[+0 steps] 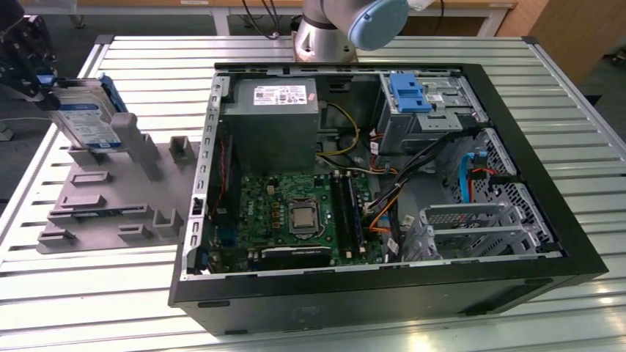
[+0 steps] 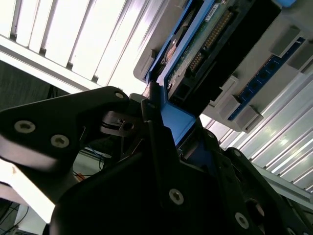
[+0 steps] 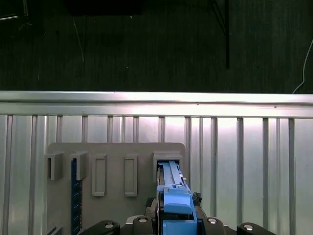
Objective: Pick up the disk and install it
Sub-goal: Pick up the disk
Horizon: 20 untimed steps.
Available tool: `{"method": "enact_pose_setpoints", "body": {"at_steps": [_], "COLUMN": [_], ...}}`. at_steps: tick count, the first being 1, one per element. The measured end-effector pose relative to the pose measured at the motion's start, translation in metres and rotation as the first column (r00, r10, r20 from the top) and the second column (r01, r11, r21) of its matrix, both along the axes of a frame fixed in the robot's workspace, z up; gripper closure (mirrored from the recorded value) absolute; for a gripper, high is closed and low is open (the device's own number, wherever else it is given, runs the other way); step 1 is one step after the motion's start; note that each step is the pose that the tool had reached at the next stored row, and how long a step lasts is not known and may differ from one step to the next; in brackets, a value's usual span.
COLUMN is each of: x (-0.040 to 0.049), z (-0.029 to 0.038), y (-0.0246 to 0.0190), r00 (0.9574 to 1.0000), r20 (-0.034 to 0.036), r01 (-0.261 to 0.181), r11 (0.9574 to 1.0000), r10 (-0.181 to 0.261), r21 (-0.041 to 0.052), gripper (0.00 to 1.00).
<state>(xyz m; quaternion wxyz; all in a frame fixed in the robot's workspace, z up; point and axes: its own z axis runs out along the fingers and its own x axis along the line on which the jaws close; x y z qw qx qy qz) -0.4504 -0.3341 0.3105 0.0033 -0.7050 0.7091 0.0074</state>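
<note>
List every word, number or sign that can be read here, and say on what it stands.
Nothing can be read with certainty.
Label on the disk: white and blue, print too small to read.
White sticker on the grey box: lines of print and bar-like marks, too small to read.

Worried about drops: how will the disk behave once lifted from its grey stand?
Likely stiff: the disk is a flat metal slab standing upright in the grey stand. Probably heavy for its size. The gripper grips a smooth blue plastic rail, so it might slip or pivot.
</note>
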Motion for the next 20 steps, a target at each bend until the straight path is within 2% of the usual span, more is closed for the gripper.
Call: {"method": "enact_pose_setpoints", "body": {"at_steps": [20], "x": [0.0], "z": [0.0088], "y": [0.0], "r00": [1.0], "r20": [0.0], "r01": [0.0], "r11": [1.0], "r10": [0.0], "r21": [0.0], "gripper": [0.64]}}
